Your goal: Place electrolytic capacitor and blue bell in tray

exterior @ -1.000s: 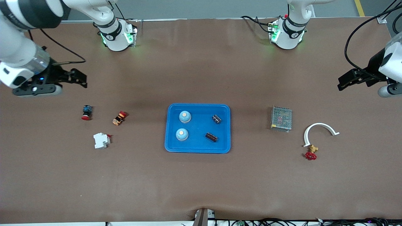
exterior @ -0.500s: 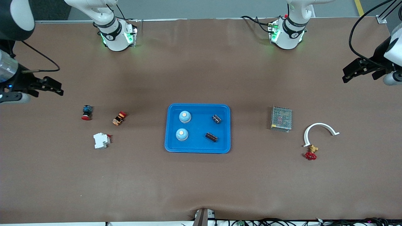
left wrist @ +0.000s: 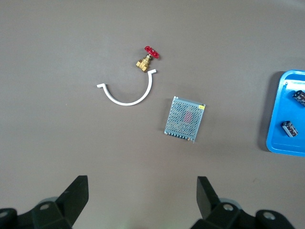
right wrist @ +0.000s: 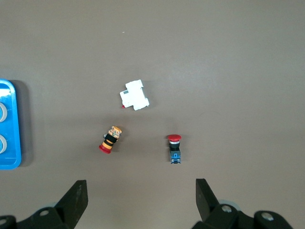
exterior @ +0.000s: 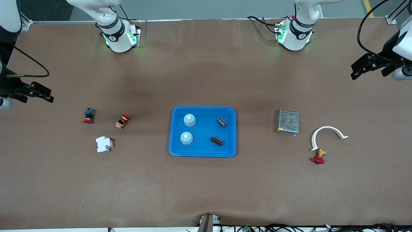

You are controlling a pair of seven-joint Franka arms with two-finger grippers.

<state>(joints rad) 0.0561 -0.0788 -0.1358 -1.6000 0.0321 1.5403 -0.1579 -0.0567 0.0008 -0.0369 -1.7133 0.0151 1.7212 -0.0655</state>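
Note:
The bright-blue tray (exterior: 202, 149) lies at the table's middle. In it sit two blue bells (exterior: 189, 120) (exterior: 186, 138) and two dark electrolytic capacitors (exterior: 222, 122) (exterior: 217, 140). The left wrist view shows the tray's edge (left wrist: 275, 143) with both capacitors (left wrist: 299, 96). The right wrist view shows the tray's edge (right wrist: 14, 157). My left gripper (exterior: 363, 68) is open and empty, up in the air at the left arm's end of the table. My right gripper (exterior: 40, 92) is open and empty, up at the right arm's end.
Toward the left arm's end lie a metal mesh box (exterior: 288, 121), a white curved bracket (exterior: 328, 131) and a red-handled brass valve (exterior: 319, 158). Toward the right arm's end lie a red push button (exterior: 88, 115), an orange-and-red switch (exterior: 122, 121) and a white breaker (exterior: 104, 144).
Both grippers have drawn away from the table's middle toward their own ends, the right one by much more. Nothing in the tray has moved.

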